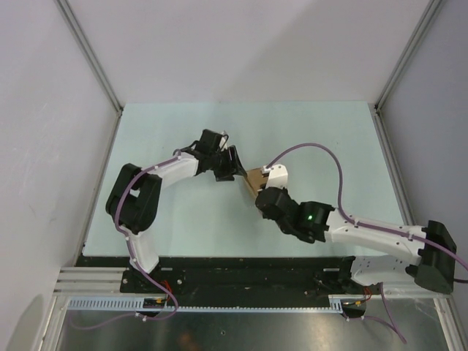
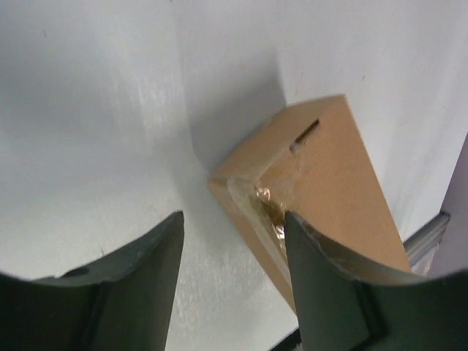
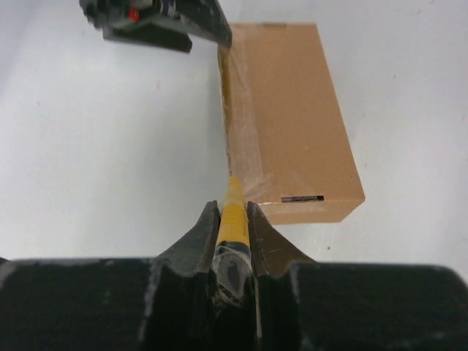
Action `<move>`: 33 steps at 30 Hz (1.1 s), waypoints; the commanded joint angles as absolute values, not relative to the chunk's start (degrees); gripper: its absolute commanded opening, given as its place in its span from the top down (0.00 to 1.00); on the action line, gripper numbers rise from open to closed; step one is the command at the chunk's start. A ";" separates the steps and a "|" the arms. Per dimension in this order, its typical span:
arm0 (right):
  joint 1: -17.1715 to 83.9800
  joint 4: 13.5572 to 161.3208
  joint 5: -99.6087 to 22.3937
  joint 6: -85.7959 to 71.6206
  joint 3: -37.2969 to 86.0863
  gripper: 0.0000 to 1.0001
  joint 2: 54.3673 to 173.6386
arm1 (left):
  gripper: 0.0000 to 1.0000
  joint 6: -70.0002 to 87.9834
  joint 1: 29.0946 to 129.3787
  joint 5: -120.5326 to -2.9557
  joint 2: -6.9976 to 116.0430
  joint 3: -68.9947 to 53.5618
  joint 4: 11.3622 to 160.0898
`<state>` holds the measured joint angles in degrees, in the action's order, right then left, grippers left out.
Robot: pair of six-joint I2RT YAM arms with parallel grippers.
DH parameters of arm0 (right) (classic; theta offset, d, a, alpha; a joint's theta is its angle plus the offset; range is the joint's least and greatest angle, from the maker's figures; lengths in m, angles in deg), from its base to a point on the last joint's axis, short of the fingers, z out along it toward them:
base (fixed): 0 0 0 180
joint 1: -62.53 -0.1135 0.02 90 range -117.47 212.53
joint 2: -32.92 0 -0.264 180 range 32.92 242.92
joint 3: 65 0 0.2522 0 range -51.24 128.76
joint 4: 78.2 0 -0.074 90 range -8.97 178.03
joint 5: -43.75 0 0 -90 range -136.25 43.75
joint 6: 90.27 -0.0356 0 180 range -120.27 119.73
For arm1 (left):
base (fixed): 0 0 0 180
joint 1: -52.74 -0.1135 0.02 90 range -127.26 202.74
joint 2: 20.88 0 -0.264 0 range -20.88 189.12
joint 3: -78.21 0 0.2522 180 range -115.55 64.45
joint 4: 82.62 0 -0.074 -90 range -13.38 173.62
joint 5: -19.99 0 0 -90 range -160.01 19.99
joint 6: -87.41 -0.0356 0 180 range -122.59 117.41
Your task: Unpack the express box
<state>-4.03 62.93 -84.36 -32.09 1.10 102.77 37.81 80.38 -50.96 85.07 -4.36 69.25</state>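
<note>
— Whereabouts of the express box (image 1: 254, 180)?

— Lying flat on the pale tabletop (image 1: 183, 131), near the middle, between the two arms. From above, partly hidden under the right wrist. Plain brown cardboard, lid down, with clear tape (image 3: 241, 139) shining along one long edge.

— And the left tool (image 2: 234, 218)?

— Moving at the far end of the carton, just beside a taped corner. Fingers spread well apart, with bare tabletop and part of the carton showing in the gap. Holding nothing. One finger (image 2: 329, 292) overlapping the box corner in the left wrist view; impossible to tell whether touching the cardboard or merely in front of it.

— Right tool (image 3: 232, 207)?

— Clamped tight on a slim yellow utility knife (image 3: 233, 219), pinched between both pads. Knife aimed straight ahead, along the taped edge, at the carton's near end. Tip right at the near corner of the box. Contact with the tape: cannot be judged.

— Anything else worth noting on the carton?

— A narrow dark slot (image 3: 302, 198) at the top edge of the near end. Tape rumpled and glossy at the corner next to the left tool.

— The two tools relative to each other?

— At opposite ends of the same taped edge, well apart.
</note>
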 commanded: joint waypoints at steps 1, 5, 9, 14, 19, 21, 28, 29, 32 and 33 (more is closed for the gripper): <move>-1.46 66.50 -86.24 -28.66 4.13 1.00 98.93 | 0.37 34.15 79.90 -49.80 84.40 -7.44 69.12; -0.75 66.76 -87.99 -28.83 4.22 1.00 97.53 | 0.37 32.93 79.63 -48.56 85.03 -7.97 69.21; -0.84 67.11 -86.60 -26.48 3.78 1.00 96.73 | 0.37 31.08 79.19 -49.00 84.15 -9.02 69.12; -1.63 68.88 -77.64 -18.04 2.73 1.00 97.87 | 0.38 28.45 79.10 -46.64 85.63 -11.83 69.12; 0.04 70.19 -72.09 -15.30 2.73 1.00 103.13 | 0.39 22.12 81.39 -46.89 84.50 -12.89 69.12; 0.30 71.42 -72.35 -15.65 2.64 1.00 104.46 | 0.39 21.67 81.57 -47.33 84.23 -12.37 69.21; -1.27 74.15 -79.45 -16.97 2.64 1.00 105.44 | 0.39 21.05 81.57 -46.19 86.16 -14.03 69.12; -1.80 75.19 -82.26 -16.10 2.38 1.00 104.91 | 0.39 20.97 81.57 -46.19 86.52 -14.90 69.12; -3.47 76.86 -84.92 -13.90 2.29 1.00 104.38 | 0.38 20.70 81.57 -47.24 88.10 -16.84 69.12; -3.47 77.05 -83.62 -13.11 2.20 1.00 104.46 | 0.38 20.53 81.57 -47.50 88.54 -17.54 69.12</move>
